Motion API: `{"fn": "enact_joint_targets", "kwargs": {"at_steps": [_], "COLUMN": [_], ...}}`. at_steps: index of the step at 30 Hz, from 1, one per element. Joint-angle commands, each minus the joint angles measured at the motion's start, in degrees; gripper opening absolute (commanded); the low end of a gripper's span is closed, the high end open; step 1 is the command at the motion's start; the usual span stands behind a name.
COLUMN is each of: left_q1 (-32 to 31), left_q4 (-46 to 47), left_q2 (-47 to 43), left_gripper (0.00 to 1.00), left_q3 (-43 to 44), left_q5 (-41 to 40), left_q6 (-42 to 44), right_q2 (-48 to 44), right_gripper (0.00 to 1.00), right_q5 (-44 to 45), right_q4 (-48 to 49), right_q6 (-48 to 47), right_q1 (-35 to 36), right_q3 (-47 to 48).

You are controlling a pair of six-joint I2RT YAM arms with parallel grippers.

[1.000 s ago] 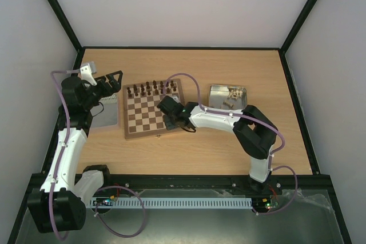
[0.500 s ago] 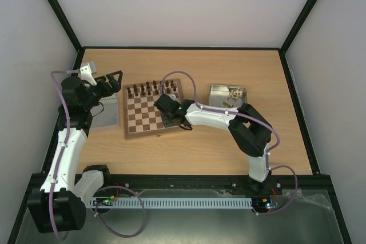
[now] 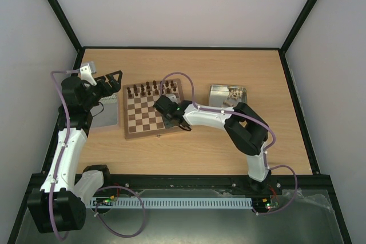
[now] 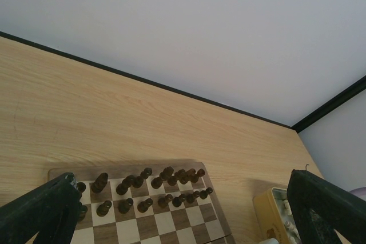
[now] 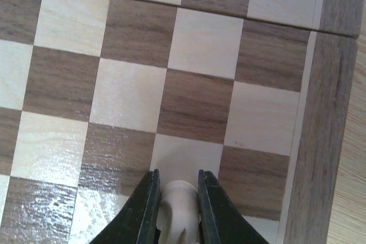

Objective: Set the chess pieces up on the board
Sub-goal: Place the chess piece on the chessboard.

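Spanning the whole scene, the table (image 3: 229,152) carries the board (image 3: 146,119) left of centre, with one tin on either side. The right tin (image 3: 220,92) lies well apart from the board and holds a heap of pale pieces (image 3: 233,94). The left tin (image 3: 106,115) lies just beside the board's left edge, partly under the left arm. Dark pieces (image 3: 150,88) stand in two rows along the board's far edge; the other squares in view are bare.

Right tool (image 5: 177,190): reaches over the right part of the board, pointing down. Its jaws stand narrow, closed on a single pale piece (image 5: 178,204), whose rounded top shows between the two fingers (image 5: 146,210). The piece is over a light square, one square in from the board's right border. Whether its base touches the square cannot be told, as the fingers hide it.

Left tool (image 3: 111,78): held above the table beyond the board's far left corner, over the left tin's far end. Its jaws are spread wide, the two dark fingers sitting at opposite lower corners of the left wrist view. It holds nothing and touches nothing. Between its fingers, that view shows the dark rows and the right tin.
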Motion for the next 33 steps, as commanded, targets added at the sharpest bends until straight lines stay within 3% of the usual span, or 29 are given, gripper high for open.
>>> {"fn": "enact_joint_targets", "kwargs": {"at_steps": [1,14,23,33], "left_q1": [-0.1,-0.1,-0.2,-0.2], "left_q4": [0.4,0.4,0.4,0.2], "left_q2": [-0.6,-0.6,-0.8,-0.9], "left_gripper": [1.00,1.00,1.00,1.00], "left_q3": [-0.6,-0.8,-0.8,-0.6], "left_q5": [-0.2,-0.3,-0.3,-0.4], "left_q6": [0.0,-0.1,-0.1,0.0], "right_q2": [-2.4,-2.8,-7.0,-18.1], "right_gripper": [0.09,0.10,0.28,0.36], "right_q5": [-0.5,-2.6,-1.9,6.5], "right_q4": [-2.6,-2.2,-2.9,-1.5], "right_q6": [-0.2,-0.4,0.3,2.4], "right_q1": [0.1,1.1,1.1,0.1], "right_q3": [-2.0,-4.1,-2.9,-5.1]}}
